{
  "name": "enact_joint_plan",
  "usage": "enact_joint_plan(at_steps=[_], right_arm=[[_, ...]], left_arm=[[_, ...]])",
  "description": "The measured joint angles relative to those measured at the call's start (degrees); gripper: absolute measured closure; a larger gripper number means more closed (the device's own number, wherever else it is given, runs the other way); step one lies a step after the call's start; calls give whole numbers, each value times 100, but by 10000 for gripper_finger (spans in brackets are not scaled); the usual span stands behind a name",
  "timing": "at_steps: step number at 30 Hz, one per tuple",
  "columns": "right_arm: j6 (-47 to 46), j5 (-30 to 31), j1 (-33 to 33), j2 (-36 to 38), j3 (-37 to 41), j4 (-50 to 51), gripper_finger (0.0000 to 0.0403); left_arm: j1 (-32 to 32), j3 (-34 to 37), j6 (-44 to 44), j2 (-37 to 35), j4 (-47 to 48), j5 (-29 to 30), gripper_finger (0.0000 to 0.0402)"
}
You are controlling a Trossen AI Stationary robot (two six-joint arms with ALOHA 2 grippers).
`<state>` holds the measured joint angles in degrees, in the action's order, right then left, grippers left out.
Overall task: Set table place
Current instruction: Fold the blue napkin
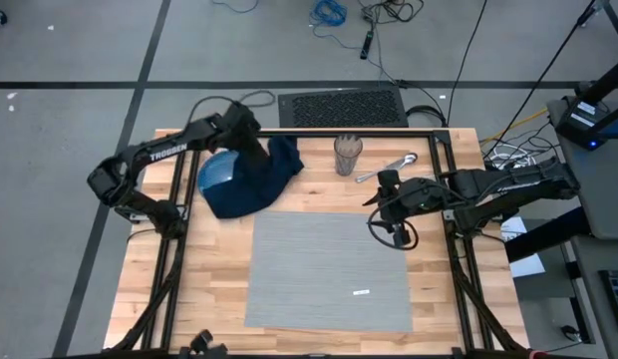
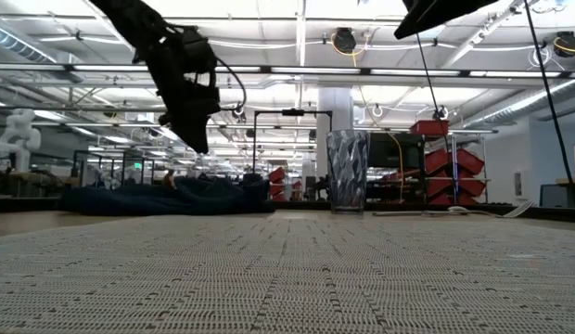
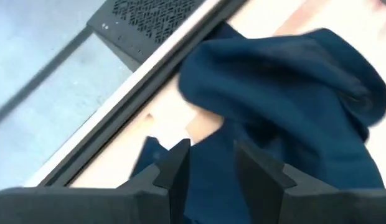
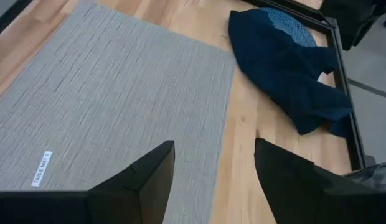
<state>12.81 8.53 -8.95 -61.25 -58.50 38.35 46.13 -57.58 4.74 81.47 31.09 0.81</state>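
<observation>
The grey placemat [image 1: 329, 269] lies flat in the middle of the wooden table [image 1: 204, 289]. At its far left, a crumpled navy napkin [image 1: 259, 179] is draped over a blue plate [image 1: 217, 172], covering most of it. My left gripper [image 3: 211, 149] hangs open above the napkin [image 3: 286, 87], clear of it in the low view [image 2: 197, 130]. My right gripper [image 4: 215, 149] is open above the placemat's right edge [image 4: 218, 124], near its far right corner [image 1: 382, 212]; nothing is between its fingers.
A clear ribbed glass [image 1: 348, 155] stands at the table's far edge, with silver cutlery [image 1: 389, 167] lying to its right. A black frame [image 1: 359, 132] runs along the table's far edge and sides. A dark perforated panel [image 1: 341, 108] lies beyond it.
</observation>
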Motion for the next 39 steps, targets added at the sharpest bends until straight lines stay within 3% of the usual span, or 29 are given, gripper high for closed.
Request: enact_joint_plan(at_steps=[6, 11, 25, 32, 35, 39], right_arm=[[-178, -149, -4, -4, 0, -44, 197], [-354, -144, -19, -4, 2, -46, 197], [-771, -271, -209, -9, 2, -45, 197], [-830, -245, -291, -11, 2, -41, 197], [-828, -243, -291, -11, 2, -39, 197], [-784, -236, -291, -9, 2, -37, 197]], left_arm=[[786, -1, -295, 129, 216, -606, 292], [1057, -2, -417, 284, 402, -830, 292], [1123, -4, -636, 1012, 368, -708, 292], [1121, -4, -793, 1119, -28, -1472, 292], [1123, -4, -761, 1119, -12, -1648, 309], [1068, -4, -678, 1119, -14, -1973, 378]])
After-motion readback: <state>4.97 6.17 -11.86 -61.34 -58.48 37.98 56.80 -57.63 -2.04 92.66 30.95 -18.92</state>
